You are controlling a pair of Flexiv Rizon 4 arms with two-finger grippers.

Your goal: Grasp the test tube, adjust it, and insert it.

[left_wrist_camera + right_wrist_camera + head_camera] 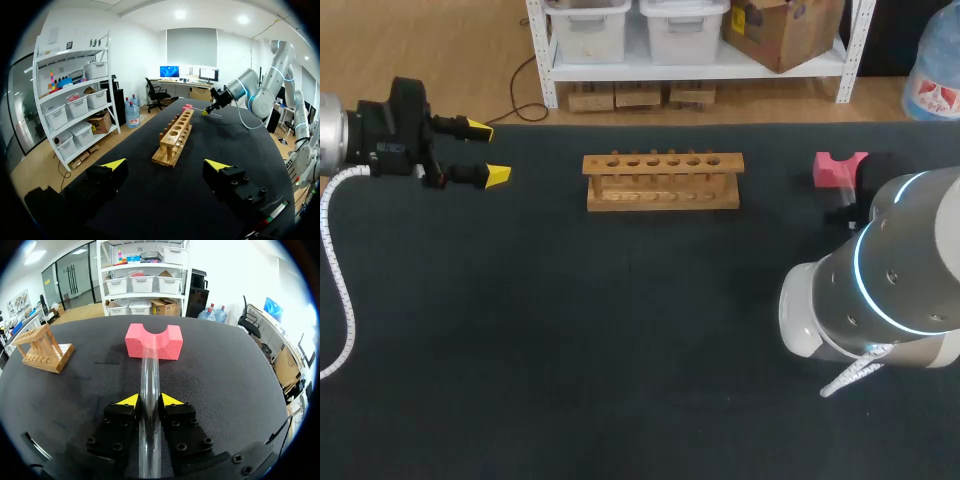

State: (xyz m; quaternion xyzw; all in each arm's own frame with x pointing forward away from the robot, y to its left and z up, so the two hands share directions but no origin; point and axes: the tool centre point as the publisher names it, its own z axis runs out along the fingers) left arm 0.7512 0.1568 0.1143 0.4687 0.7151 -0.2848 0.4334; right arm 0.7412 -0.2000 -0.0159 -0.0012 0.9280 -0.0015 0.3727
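Observation:
A clear glass test tube [150,390] lies with its far end resting in the notch of a pink foam block [153,341]. My right gripper [150,401] is low over the tube, its yellow-tipped fingers [127,401] pressed against the glass from both sides. In the head view the right arm [890,280] covers that gripper; only the pink foam block [840,167] and a bit of the tube [842,205] show. The wooden rack [662,182] with a row of holes stands mid-table at the back. My left gripper [480,152] hovers open and empty at the far left.
The black tabletop [620,340] spreads wide between the rack and the front edge. From the left wrist view the rack [175,137] stands ahead of the open fingers, with my right arm [235,92] beyond it.

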